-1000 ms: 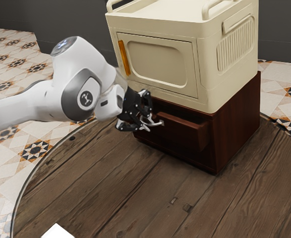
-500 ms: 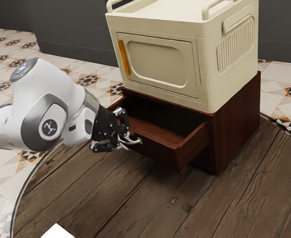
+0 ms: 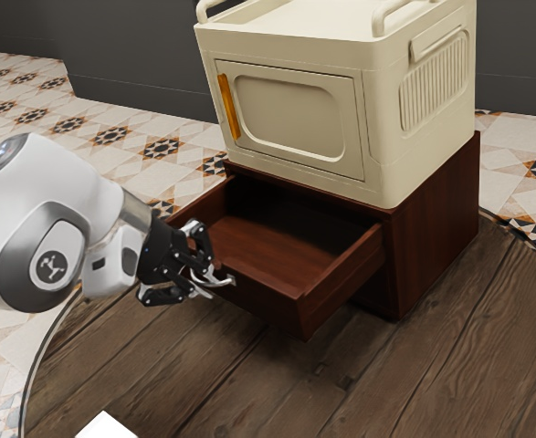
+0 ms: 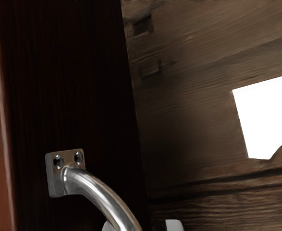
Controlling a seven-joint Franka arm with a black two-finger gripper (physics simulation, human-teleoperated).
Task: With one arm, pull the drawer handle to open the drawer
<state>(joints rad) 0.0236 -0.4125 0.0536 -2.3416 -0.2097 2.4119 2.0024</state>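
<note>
And out it comes! Our black two-finger gripper (image 3: 201,279) has backed farther from the dark red-brown wooden cabinet (image 3: 432,228) in the last half second, and the matching wooden drawer (image 3: 272,301) has followed it. There's more of the drawer's inside on show now, just beyond our gripper; a second ago it was barely ajar. That's the task well along, we'd say, with the drawer plainly open.

Where's the curved, shiny metal handle (image 4: 102,195)? Right at the gripper's tips, its square mounting plate fixed to the drawer front just ahead of us. Are we clamped on it or only hooking it? We cannot tell from here whether the gripper is open or closed on the metal. Either way, drawer and hand have travelled together, so the pull looks effective.

Farther off, past the drawer and above our gripper, the cream boxy unit (image 3: 295,114) sits on the cabinet, and it hasn't budged. If more travel is wanted, we'd keep the draw straight away from the cabinet; a sideways drift could slip us off the handle or bind the drawer.
</note>
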